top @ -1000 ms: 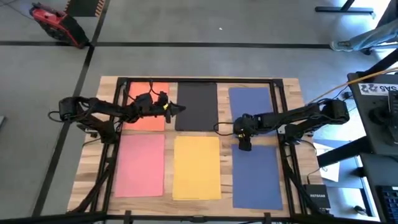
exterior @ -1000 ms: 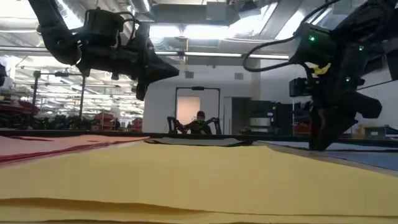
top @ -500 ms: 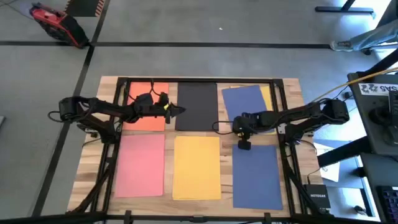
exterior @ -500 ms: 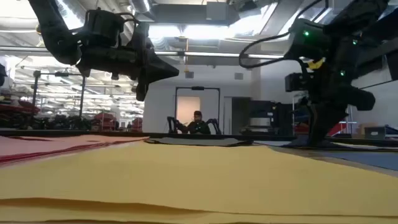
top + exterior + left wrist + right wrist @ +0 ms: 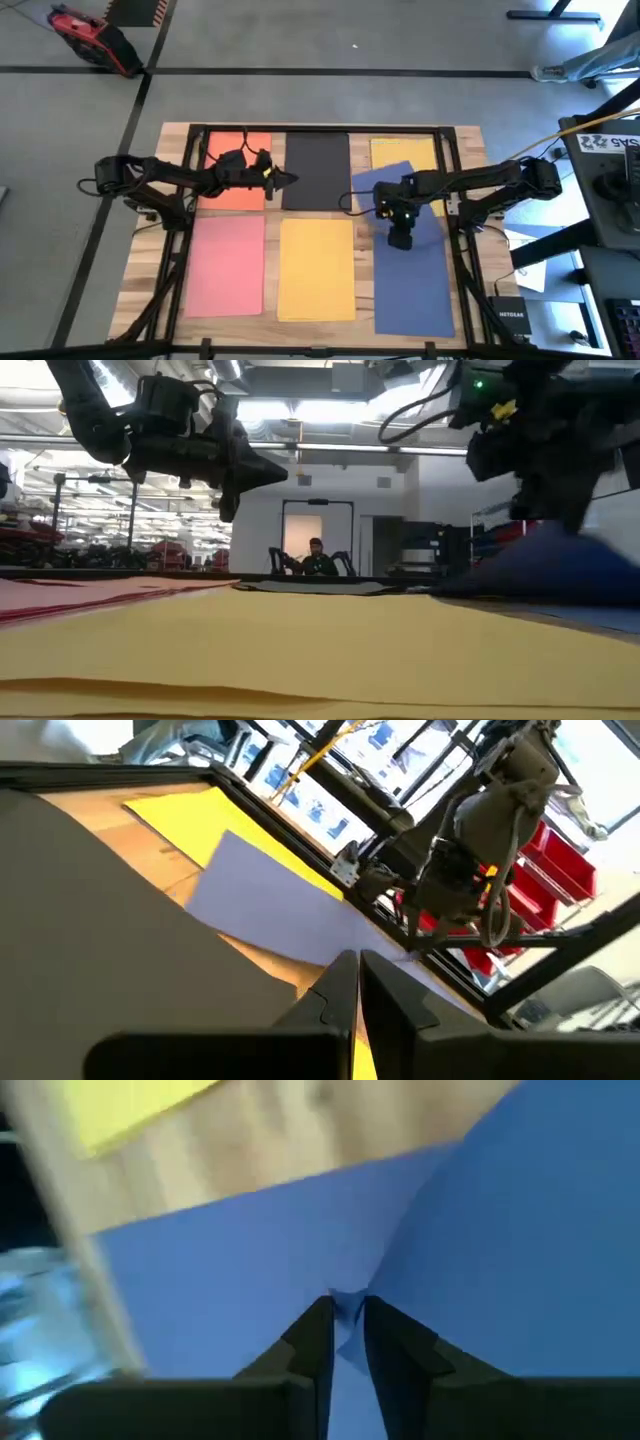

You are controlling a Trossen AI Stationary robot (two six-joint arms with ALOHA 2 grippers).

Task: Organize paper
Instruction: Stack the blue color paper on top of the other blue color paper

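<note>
Coloured paper sheets lie flat on the wooden table [image 5: 170, 215]: orange [image 5: 232, 180] and black [image 5: 316, 170] at the far side, pink [image 5: 228, 265], yellow [image 5: 316, 268] and blue [image 5: 412, 290] at the near side. A second yellow sheet [image 5: 405, 150] lies at the far right. A skewed blue sheet [image 5: 380, 188] overlaps its near edge, with my right gripper [image 5: 400, 238] shut on it. My left gripper [image 5: 288, 178] hovers shut above the black sheet's left edge, holding nothing. My right gripper pinches the skewed blue sheet at its near part [image 5: 348, 1304] between the two fingers, coming from above and pointing down. The paper puckers into a raised fold at the fingertips [image 5: 316, 1330]. This near part is lifted [image 5: 545, 565], while the far part rests on the table and the yellow sheet.
Black frame rails [image 5: 452, 170] run along the table's sides and far edge. Beyond the right edge stands a stand with equipment [image 5: 610, 170]. In the low view a person [image 5: 318, 557] sits far behind the table.
My right gripper has moved toward the table's near edge and risen, dragging the far blue sheet with it. The sheet has slid off the yellow sheet beneath it, turned askew, and its near part has lifted into a hump over the near blue sheet.
</note>
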